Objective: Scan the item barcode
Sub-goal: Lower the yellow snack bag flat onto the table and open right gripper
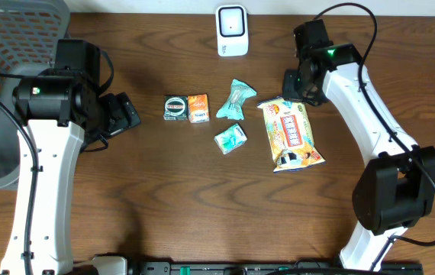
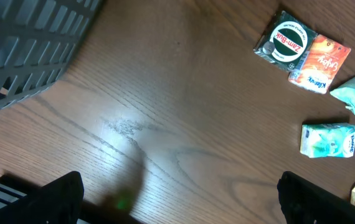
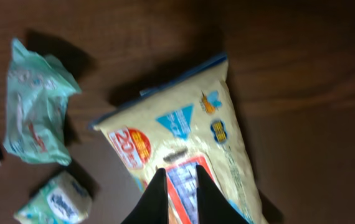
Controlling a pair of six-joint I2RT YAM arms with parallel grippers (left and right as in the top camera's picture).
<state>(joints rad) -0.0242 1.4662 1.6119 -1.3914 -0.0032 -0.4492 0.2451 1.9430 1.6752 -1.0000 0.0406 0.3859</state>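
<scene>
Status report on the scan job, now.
Left tool open, empty. Right tool nearly shut, above the yellow snack bag, bag flat on the table. Scanner unobstructed.

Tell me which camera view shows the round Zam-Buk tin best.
The left wrist view: the Zam-Buk tin is near and its label reads clearly. The overhead view shows it whole but small, beside the orange packet. The right wrist view does not show it.

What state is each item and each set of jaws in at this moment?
Snack bag: flat on the table, not gripped.
Right gripper: over the bag, jaws nearly closed, holding nothing.
Left gripper: jaws wide open, empty, over bare table.
Zam-Buk tin: lying face up, beside the orange packet.
Scanner: standing at the far table edge.
Basket: contents cannot be seen.
</scene>
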